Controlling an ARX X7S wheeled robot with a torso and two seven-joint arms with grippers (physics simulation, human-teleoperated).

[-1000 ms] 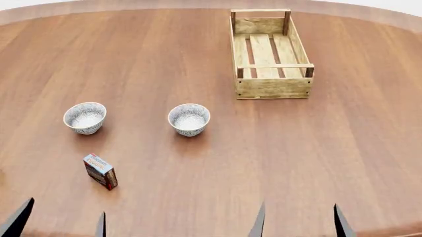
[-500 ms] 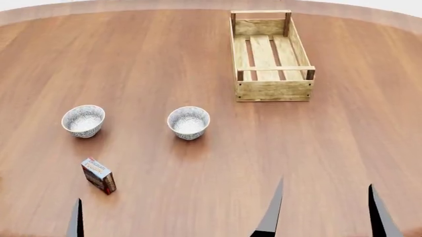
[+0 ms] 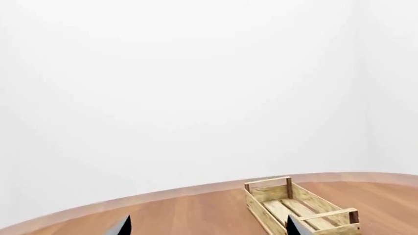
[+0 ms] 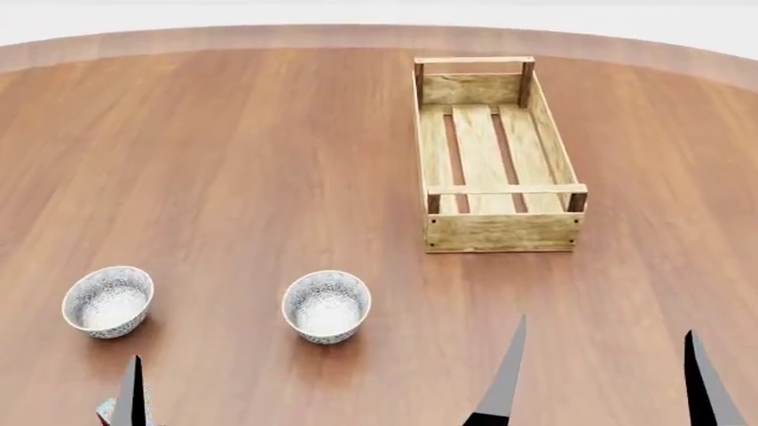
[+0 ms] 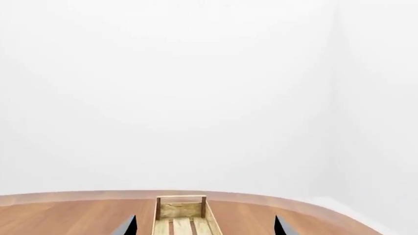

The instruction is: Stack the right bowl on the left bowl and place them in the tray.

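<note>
On the round wooden table (image 4: 237, 160) two speckled bowls are seen in the head view: the left bowl (image 4: 108, 301) and the right bowl (image 4: 327, 305), which are placed upright, side by side but well apart, near the front edge of the view. Both bowls are seen to be empty, and they are not stacked. The tray (image 4: 498, 232), a pale wooden crate with a slatted bottom, is placed farther back and to the right of the bowls, well apart from them, and nothing is held inside it. The same tray is also seen in the left wrist view (image 3: 271, 214) and in the right wrist view (image 5: 181, 209), in front of a white wall (image 5: 196, 88). The right gripper (image 4: 604, 377) is shown at the lower right of the head view, with its two dark fingertips spread wide and nothing between them. Of the left gripper (image 3: 207, 226) only the tips are visible, and in the left wrist view they are also spread apart and empty. Neither bowl is touched by a gripper.
</note>
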